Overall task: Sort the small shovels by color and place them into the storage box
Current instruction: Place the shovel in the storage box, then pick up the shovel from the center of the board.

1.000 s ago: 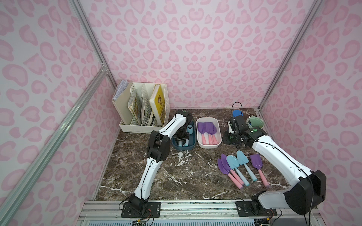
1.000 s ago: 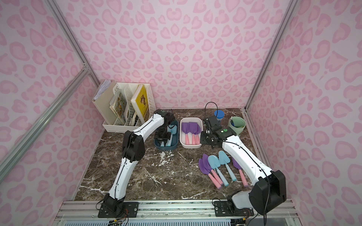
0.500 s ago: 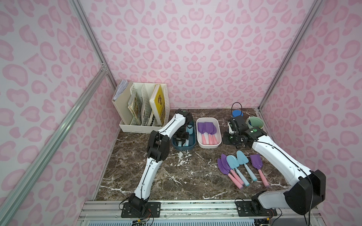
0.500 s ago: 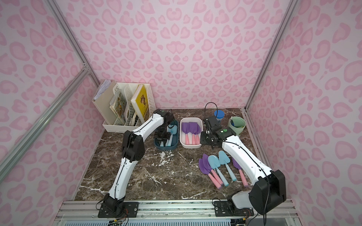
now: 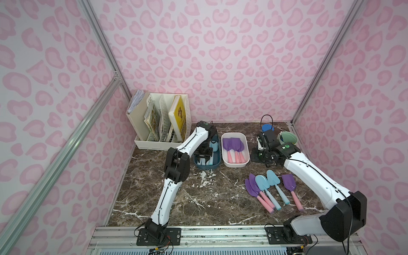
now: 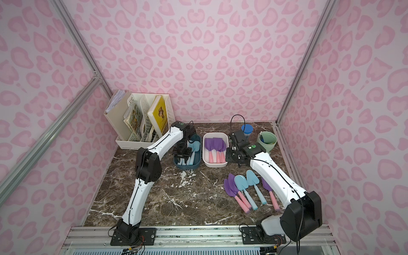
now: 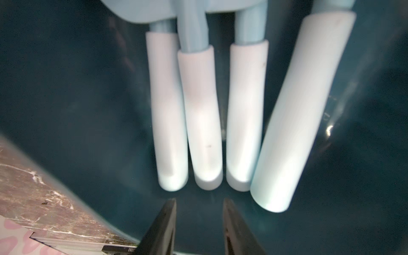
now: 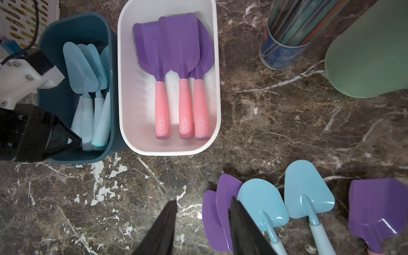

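Blue shovels (image 7: 203,110) lie boxed ahead of the left gripper (image 7: 199,201), jaws apart, empty; next the right gripper (image 8: 203,201), also apart, should grasp the purple shovel (image 8: 223,191) beside it

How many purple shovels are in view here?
6 purple shovels: three in the white box; two overlapping on the table beside the blue shovels; one alone past them. None seems hidden.

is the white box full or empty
Partly full: the white box holds three purple shovels lying flat, bare floor beside them.
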